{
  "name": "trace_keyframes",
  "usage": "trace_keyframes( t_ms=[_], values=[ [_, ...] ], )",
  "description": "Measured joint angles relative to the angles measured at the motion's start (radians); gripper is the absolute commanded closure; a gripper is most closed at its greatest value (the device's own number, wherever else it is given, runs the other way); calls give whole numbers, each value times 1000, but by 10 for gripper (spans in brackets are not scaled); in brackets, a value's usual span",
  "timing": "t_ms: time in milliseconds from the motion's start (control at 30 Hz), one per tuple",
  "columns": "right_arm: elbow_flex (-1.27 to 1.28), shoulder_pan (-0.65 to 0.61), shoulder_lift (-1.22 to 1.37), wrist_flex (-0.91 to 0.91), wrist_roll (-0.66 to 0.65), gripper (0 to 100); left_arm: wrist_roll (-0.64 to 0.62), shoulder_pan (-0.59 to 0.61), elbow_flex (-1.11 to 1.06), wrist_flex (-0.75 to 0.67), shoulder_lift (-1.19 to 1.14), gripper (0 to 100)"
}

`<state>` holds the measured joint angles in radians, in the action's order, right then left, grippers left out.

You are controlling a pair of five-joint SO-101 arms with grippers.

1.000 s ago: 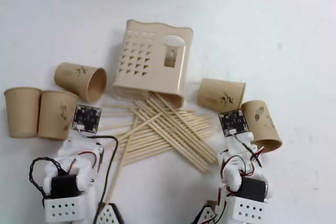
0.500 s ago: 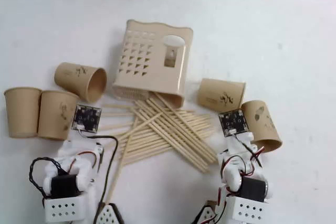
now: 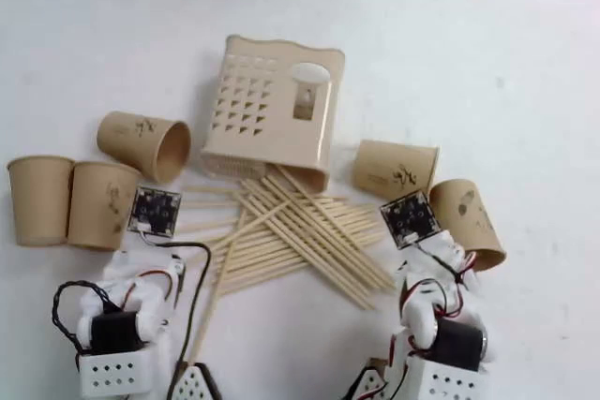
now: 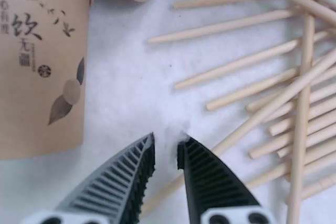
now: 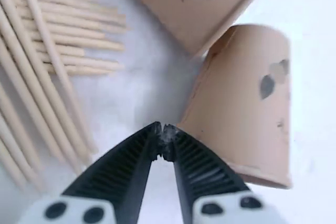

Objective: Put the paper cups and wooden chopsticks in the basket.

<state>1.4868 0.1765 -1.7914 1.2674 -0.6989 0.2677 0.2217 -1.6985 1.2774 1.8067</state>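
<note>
The beige basket (image 3: 272, 110) lies near the table's middle, with wooden chopsticks (image 3: 300, 231) spread in a pile in front of it. Three paper cups sit at the left: two (image 3: 39, 199) (image 3: 103, 203) side by side and one (image 3: 145, 145) on its side. Two more cups (image 3: 396, 169) (image 3: 469, 222) lie at the right. My left gripper (image 4: 166, 142) is slightly open just over the table between a cup (image 4: 42, 61) and the chopsticks (image 4: 252, 87), holding nothing. My right gripper (image 5: 163, 135) is shut and empty, its tips beside a lying cup (image 5: 247, 103).
The left arm (image 3: 117, 344) and right arm (image 3: 441, 344) stand at the near table edge. A black cable (image 3: 192, 297) runs beside the left arm. White tabletop (image 3: 487, 72) stretches open behind and to the right of the basket.
The right arm has turned a little, its wrist shifting slightly left toward the chopsticks. The left arm has not moved, but the rightmost cup and some chopsticks have shifted slightly.
</note>
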Motion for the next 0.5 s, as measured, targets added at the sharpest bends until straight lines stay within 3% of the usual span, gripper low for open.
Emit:
trace_keyframes(
  t_ms=[267, 500],
  values=[
    [-262, 2, 11, 0, 34, 977, 0, 0, 0, 0, 0, 906],
    [-505, -77, 311, 0, 138, 977, 0, 0, 0, 0, 0, 906]
  ],
)
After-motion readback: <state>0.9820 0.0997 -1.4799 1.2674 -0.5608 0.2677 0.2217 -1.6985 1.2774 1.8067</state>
